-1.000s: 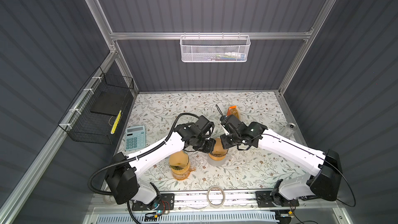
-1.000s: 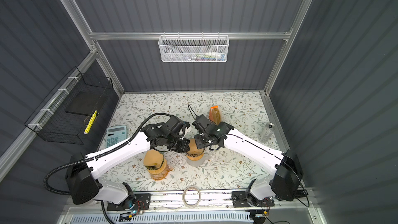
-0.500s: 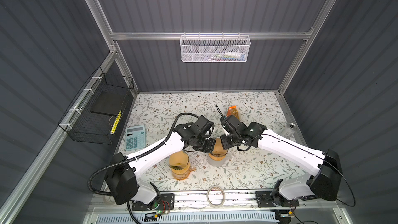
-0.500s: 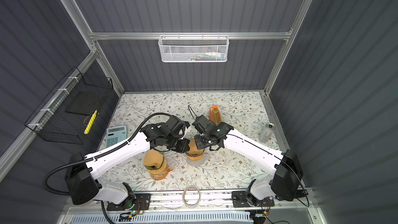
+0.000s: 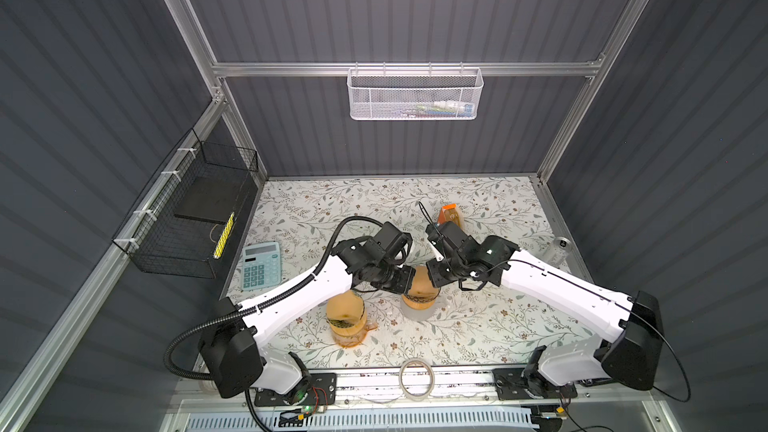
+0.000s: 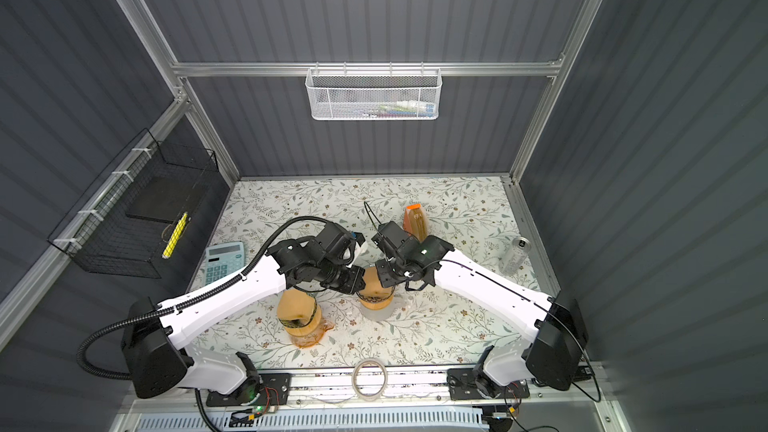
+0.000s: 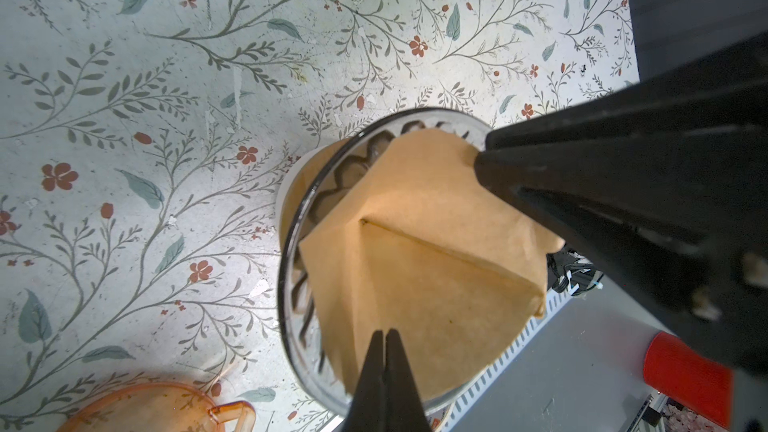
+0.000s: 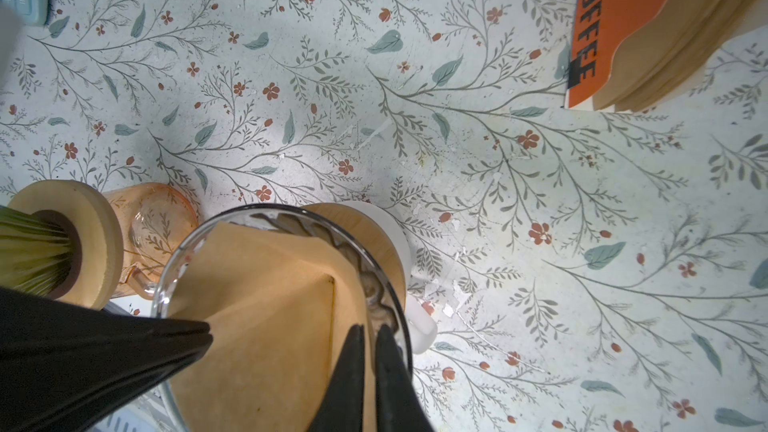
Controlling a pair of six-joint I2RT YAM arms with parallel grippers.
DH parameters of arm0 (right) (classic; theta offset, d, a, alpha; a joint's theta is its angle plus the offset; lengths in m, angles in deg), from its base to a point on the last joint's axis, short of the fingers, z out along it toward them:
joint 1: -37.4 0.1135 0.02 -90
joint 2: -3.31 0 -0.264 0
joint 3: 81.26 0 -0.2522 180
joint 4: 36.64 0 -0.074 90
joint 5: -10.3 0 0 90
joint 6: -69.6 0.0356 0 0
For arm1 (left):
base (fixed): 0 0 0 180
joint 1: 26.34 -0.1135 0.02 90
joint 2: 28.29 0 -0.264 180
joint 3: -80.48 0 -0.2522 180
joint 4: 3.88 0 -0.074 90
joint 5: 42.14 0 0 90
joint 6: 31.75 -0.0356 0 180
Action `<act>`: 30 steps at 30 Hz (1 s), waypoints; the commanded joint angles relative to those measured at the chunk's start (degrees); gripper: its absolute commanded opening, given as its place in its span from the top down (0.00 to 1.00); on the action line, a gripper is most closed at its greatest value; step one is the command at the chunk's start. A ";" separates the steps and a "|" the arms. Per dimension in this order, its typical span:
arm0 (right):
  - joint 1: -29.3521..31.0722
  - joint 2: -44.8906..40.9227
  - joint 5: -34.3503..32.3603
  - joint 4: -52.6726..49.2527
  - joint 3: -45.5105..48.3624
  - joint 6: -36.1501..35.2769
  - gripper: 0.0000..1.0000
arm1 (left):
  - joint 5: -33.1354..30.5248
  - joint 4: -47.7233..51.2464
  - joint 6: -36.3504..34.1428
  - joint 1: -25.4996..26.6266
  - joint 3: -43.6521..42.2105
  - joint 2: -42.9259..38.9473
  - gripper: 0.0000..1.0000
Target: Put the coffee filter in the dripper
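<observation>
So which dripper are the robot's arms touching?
The dripper on the white base: the left end effector and right end effector both reach its filter. The other dripper, on the orange jug, is untouched.

1. Left gripper (image 7: 384,338): two black fingers (image 7: 370,384) pressed flat together. The tips sit on one edge of the filter. Can't tell if any paper is pinched between them.
2. Filter (image 7: 415,251): brown paper, folded, one raised crease across it. It sits crooked in the dripper, with one side sticking out past the rim.
3. Dripper (image 7: 291,292): clear glass, ribbed inside, standing on the white base.
4. Right gripper (image 7: 482,160): big black shape, its tip touching the filter's opposite edge. Its finger spacing isn't readable here.
5. Orange glass jug (image 7: 145,409): handle visible, near the dripper but not touching it.
6. Desk (image 7: 166,118): pale floral print.
7. Red object (image 7: 685,376): partly hidden behind the right gripper, unclear what it is.
</observation>
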 commanded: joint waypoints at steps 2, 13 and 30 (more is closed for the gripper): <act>0.30 -1.36 0.15 -1.35 -1.72 0.28 0.86 | -0.32 -0.60 0.84 0.27 1.52 -1.83 0.97; 0.38 -2.63 -0.19 -1.59 -1.94 0.54 0.84 | -1.58 -1.74 1.41 0.28 1.72 -3.59 0.97; -1.36 -5.77 0.45 -0.34 -3.56 -1.67 0.77 | -15.00 -3.92 3.62 -0.88 6.25 -5.90 0.70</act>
